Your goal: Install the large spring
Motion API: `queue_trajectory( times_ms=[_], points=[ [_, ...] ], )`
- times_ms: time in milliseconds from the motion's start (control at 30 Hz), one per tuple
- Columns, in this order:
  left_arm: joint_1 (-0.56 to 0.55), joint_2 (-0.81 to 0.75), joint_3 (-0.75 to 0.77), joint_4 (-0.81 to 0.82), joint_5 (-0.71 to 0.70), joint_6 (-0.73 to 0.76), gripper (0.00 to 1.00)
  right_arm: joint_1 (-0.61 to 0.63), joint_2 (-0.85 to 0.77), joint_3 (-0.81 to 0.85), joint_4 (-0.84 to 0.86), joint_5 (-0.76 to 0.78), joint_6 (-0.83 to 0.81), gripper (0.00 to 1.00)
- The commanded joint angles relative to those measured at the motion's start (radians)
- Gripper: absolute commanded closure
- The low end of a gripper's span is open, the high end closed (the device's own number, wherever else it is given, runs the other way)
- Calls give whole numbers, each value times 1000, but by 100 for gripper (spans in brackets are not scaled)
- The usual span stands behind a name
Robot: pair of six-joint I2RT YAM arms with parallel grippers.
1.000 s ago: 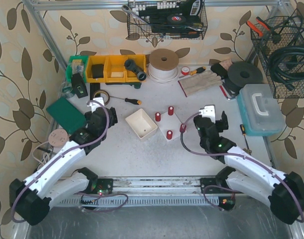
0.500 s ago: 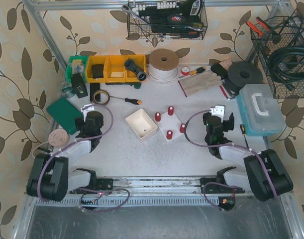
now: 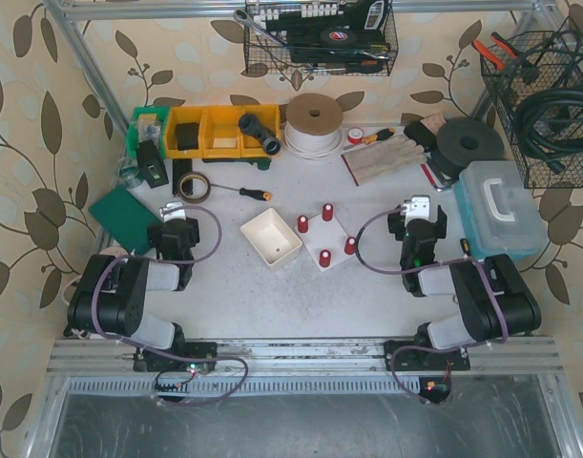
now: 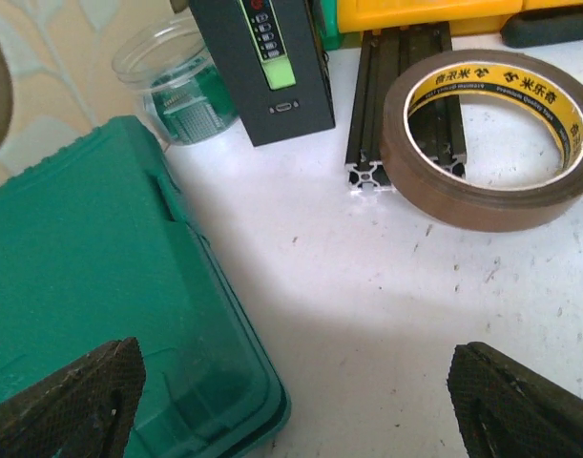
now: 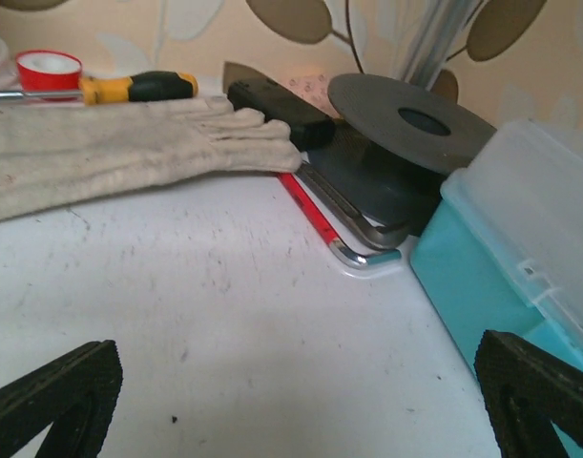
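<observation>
The left pincer (image 4: 296, 405) stands wide, with nothing between its fingers (image 4: 76, 401). Only their dark, textured tips show, cut off at the bottom corners of the left wrist view. Under the left tip lies a green case (image 4: 91, 286), which runs out of frame on the left. Farther out, a roll of brown tape (image 4: 487, 143) lies flat over the end of a black rail (image 4: 396, 95). Beside the rail, are a black device (image 4: 267, 67), cropped by the top edge, and a clear jar.

The right pincer (image 5: 296, 396) is likewise spread wide and empty, its tips cut off at the lower corners. Beyond a stretch of bare table (image 5: 205, 305) lie a cloth glove (image 5: 110, 153) and a yellow-handled screwdriver (image 5: 138, 88). A bent metal key (image 5: 353, 234) lies just beside a black disc (image 5: 410, 114), and a teal box (image 5: 510, 258) is cropped on the right.

From above, both arms sit folded near their bases, with a white tray (image 3: 271, 239) and four red pegs (image 3: 303, 223) between them. The large spring cannot be made out in any view, and anything in the tray is too small to tell.
</observation>
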Motion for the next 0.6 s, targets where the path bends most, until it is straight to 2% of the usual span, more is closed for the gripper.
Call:
queue_trajectory(
  times_ms=[0,33,67,133,567],
  points=[
    [19,43,-22,187,104,40,11,-24,78,-24,172,-158,-20,0],
    [19,37,-4,139,103,31,11,-27,103,-23,221,-165,-33,0],
    [20,38,5,122,96,27,11,-27,93,-15,192,-163,-30,0],
    [20,50,17,115,88,29,11,-35,58,28,42,-164,-4,0],
    [20,42,20,99,90,25,11,-53,64,63,-15,-187,3,0]
  ],
)
